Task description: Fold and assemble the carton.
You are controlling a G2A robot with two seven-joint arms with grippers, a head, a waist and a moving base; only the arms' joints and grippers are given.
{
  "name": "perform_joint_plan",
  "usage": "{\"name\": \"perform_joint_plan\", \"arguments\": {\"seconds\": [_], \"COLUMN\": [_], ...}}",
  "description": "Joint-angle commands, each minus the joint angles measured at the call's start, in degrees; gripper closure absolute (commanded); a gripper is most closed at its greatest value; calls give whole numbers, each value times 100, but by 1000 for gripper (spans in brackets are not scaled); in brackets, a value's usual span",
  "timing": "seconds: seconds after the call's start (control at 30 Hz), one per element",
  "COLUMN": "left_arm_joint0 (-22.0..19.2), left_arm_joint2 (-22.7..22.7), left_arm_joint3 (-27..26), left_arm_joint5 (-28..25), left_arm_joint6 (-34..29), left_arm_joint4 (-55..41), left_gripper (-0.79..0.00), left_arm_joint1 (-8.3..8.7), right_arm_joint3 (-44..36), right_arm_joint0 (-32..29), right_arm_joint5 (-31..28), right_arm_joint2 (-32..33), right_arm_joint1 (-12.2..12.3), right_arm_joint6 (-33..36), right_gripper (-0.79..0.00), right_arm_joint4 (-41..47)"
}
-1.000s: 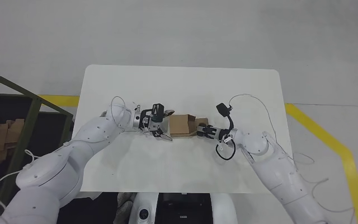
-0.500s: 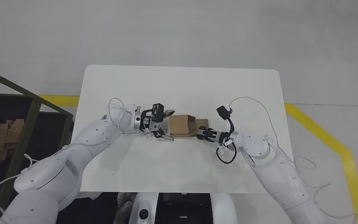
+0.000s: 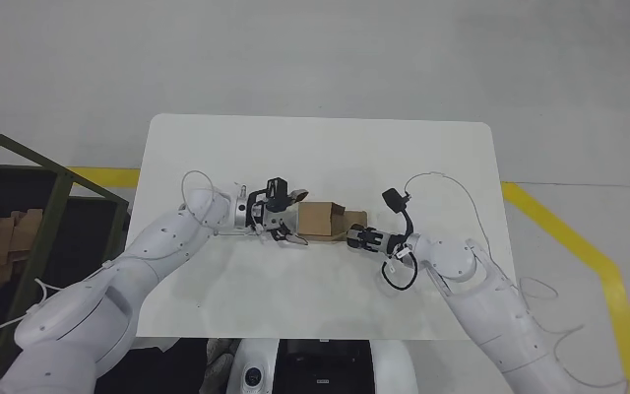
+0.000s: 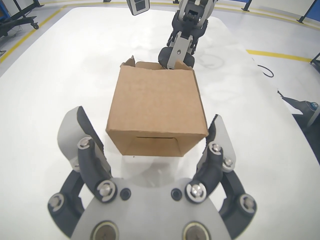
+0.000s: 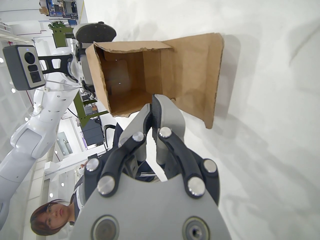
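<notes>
A brown carton (image 3: 320,221) lies on its side in the middle of the white table (image 3: 315,148). Its open end, with one flap (image 5: 200,76) spread on the table, faces my right gripper. The right gripper (image 3: 352,235) is shut, its empty fingertips at that open end; it also shows beyond the box as the right gripper (image 4: 176,59). My left gripper (image 4: 150,136) is open at the carton's (image 4: 156,103) other end, one finger on each side of it, apart from the cardboard. From above, the left gripper (image 3: 285,219) sits just left of the box.
A thin cable (image 3: 443,177) loops over the table's right part. A green rack (image 3: 39,197) with cardboard stands off the table's left side. A dark tool (image 4: 305,106) lies near the table's edge.
My right gripper has slid a little along the table toward the near edge. The left arm's elbow has shifted slightly; the carton has barely moved.
</notes>
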Motion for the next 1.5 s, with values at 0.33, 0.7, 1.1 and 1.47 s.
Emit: {"name": "perform_joint_plan", "arguments": {"seconds": [0.33, 0.7, 1.1, 1.47], "left_arm_joint0": [71, 131, 177, 226], "left_arm_joint2": [-149, -285, -403, -495], "left_arm_joint3": [-151, -203, -252, -327], "left_arm_joint5": [-219, -249, -283, -309], "left_arm_joint6": [-121, -218, -302, -325], "left_arm_joint4": [65, 74, 115, 196], "left_gripper": [-730, -659, -610, -622], "left_arm_joint1": [51, 68, 76, 91], "right_arm_joint3": [-90, -183, -285, 225], "right_arm_joint0": [-88, -161, -164, 162], "right_arm_joint5": [58, 166, 138, -208], "right_arm_joint2": [70, 147, 123, -104], "right_arm_joint1": [32, 69, 92, -14], "right_arm_joint6": [53, 161, 548, 352], "right_gripper": [0, 0, 0, 0], "right_arm_joint4": [-55, -110, 44, 427]}}
